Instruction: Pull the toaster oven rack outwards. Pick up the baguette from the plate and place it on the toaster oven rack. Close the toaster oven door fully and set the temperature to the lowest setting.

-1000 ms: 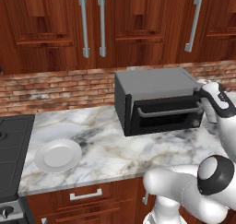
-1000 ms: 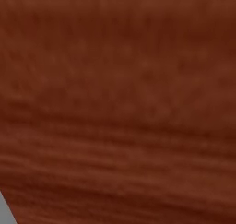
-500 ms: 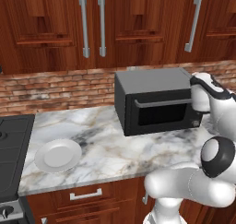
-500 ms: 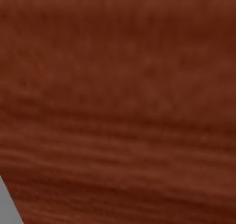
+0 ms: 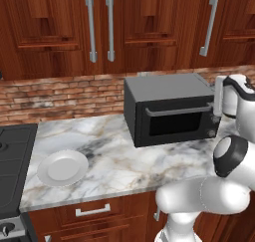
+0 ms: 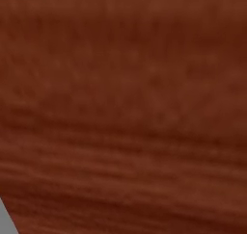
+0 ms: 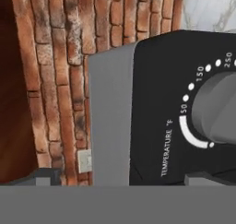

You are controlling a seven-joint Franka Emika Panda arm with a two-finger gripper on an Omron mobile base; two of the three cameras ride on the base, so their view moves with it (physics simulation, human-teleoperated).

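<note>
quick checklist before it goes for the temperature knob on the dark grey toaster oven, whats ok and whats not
1. Dark grey toaster oven door with the silver bar handle shut: ok, it sits flush against the front.
2. Round white plate cleared of the baguette: ok, it lies bare on the marble counter.
3. Baguette on the rack inside: cannot tell, the black window shows nothing.
4. Gripper open: ok, fingertips stand wide apart in the hand view.
5. Grey temperature knob lined up between the fingertips: not ok, it sits off towards one fingertip.
6. Knob at lowest setting: cannot tell.
</note>
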